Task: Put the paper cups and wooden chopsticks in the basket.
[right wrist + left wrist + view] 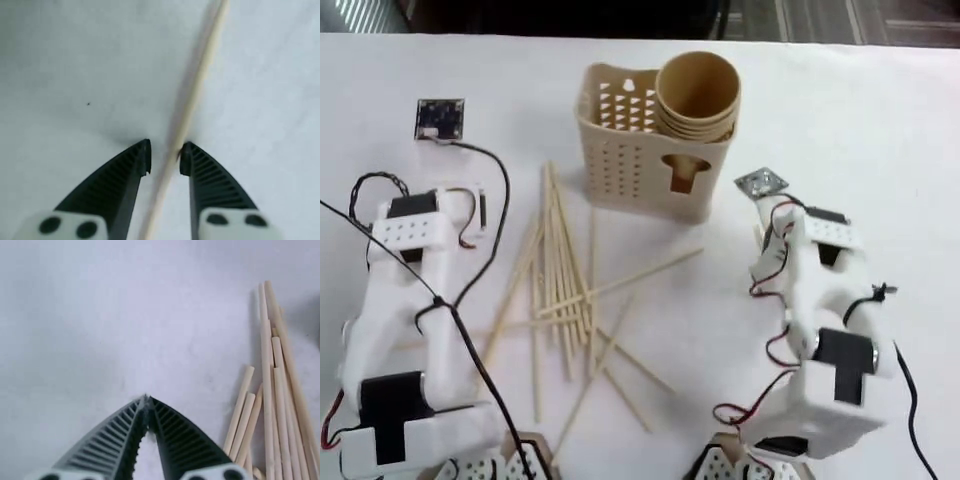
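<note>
Right wrist view: right pincer (164, 157) narrowly parted astride a chopstick (198, 85); left pincer (146, 401) closed.

Basket (620, 160) was beige, walls patterned with rows of small holes. Paper cups (698, 95) in it were tan, chopsticks (565, 270) pale wood, bench (840, 120) white. Left tool (146, 402) and right tool (165, 159) were black, ribbed.

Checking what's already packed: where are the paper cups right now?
In the high view, the stacked paper cups stand inside the basket, at its right end, beyond the scattered chopsticks.
</note>
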`<act>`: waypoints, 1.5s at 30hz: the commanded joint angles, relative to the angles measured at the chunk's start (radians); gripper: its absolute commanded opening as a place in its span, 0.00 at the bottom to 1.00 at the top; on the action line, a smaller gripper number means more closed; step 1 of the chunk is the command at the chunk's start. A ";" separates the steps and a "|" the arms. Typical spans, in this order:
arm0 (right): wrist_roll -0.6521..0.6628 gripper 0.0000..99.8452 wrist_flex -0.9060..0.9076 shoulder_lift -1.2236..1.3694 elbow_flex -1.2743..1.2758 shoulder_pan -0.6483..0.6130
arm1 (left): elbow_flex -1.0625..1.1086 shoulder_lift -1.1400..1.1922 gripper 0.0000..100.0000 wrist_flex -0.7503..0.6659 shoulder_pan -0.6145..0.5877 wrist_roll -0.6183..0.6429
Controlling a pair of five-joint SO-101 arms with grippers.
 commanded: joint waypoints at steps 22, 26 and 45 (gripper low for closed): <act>0.002 0.02 0.277 -0.503 -0.103 0.136 | -0.003 -0.030 0.03 -0.015 -0.004 0.000; -0.008 0.02 0.298 -0.707 -0.104 0.117 | -0.003 -0.030 0.03 -0.015 -0.004 0.000; -0.446 0.02 -0.211 -1.053 -0.161 -0.414 | -0.003 -0.030 0.03 -0.015 -0.007 0.000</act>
